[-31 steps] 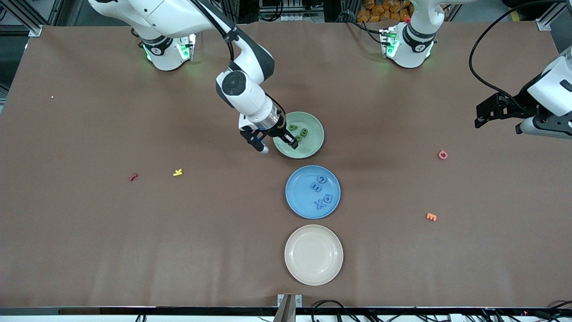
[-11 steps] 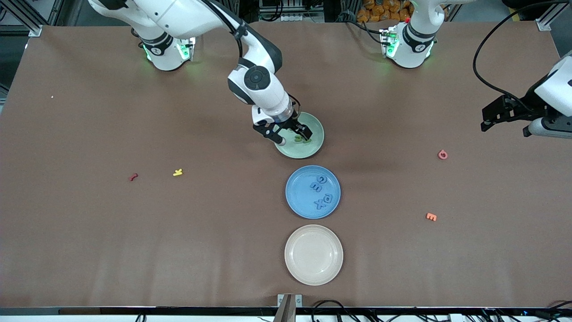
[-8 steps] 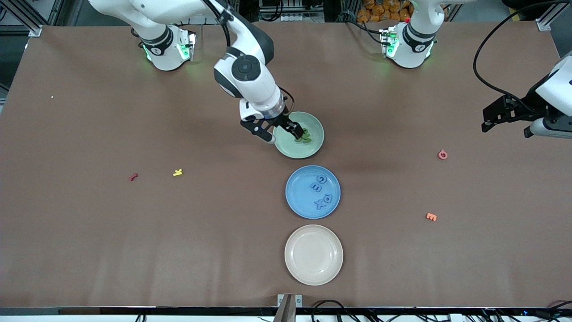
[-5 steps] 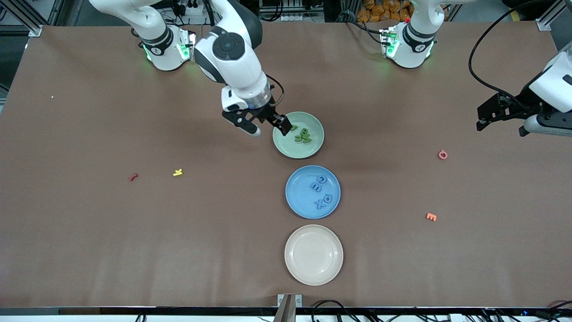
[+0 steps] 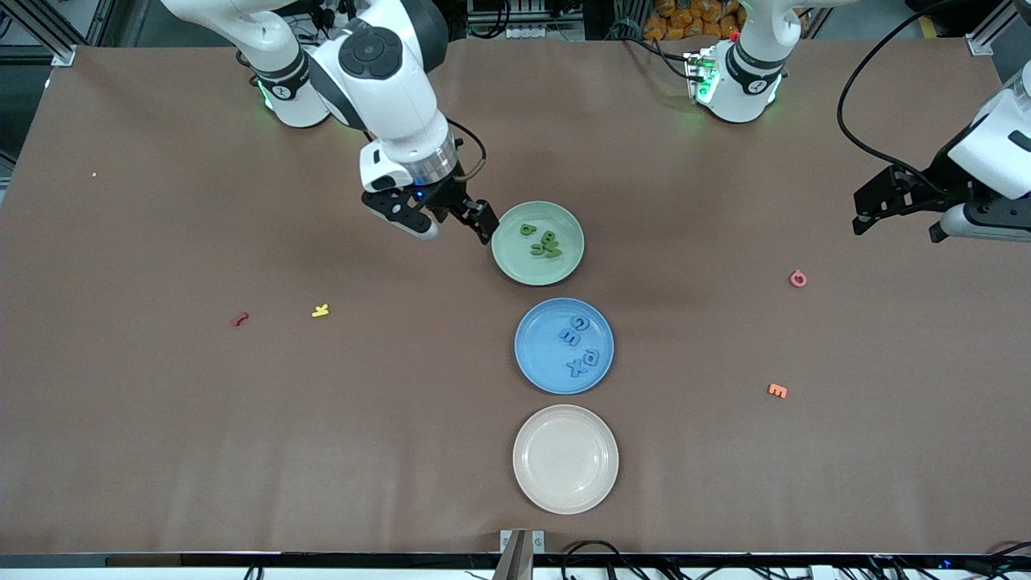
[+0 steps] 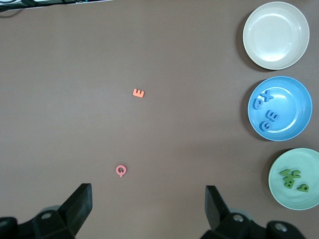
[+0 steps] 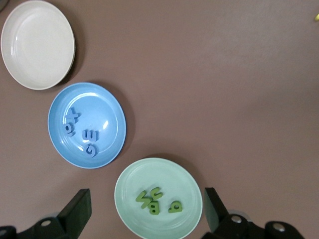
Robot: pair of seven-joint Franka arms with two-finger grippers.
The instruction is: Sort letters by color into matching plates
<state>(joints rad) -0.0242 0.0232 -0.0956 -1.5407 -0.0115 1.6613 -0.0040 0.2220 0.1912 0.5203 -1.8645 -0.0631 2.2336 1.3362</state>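
Note:
The pale green plate (image 5: 532, 270) holds several dark green letters (image 5: 544, 242), three bunched together and one apart. Nearer the front camera, several blue letters (image 5: 581, 345) lie in the blue plate (image 5: 540, 354). My right gripper (image 5: 457, 232) hangs open and empty over the table beside the green plate, toward the right arm's end. In its wrist view the green plate (image 7: 130, 185) and green letters (image 7: 152, 200) lie between its fingers, below the right gripper (image 7: 147, 194). My left gripper (image 5: 898, 228) waits, open and empty, high over the left arm's end of the table.
An empty cream plate (image 5: 565, 459) sits nearest the front camera. A pink letter (image 5: 797, 279) and an orange letter (image 5: 777, 391) lie toward the left arm's end. A yellow letter (image 5: 320, 310) and a red letter (image 5: 240, 319) lie toward the right arm's end.
My right gripper has risen off the green plate and drawn back toward its base, still open. The green letters it covered now show in full. The left arm has barely shifted.

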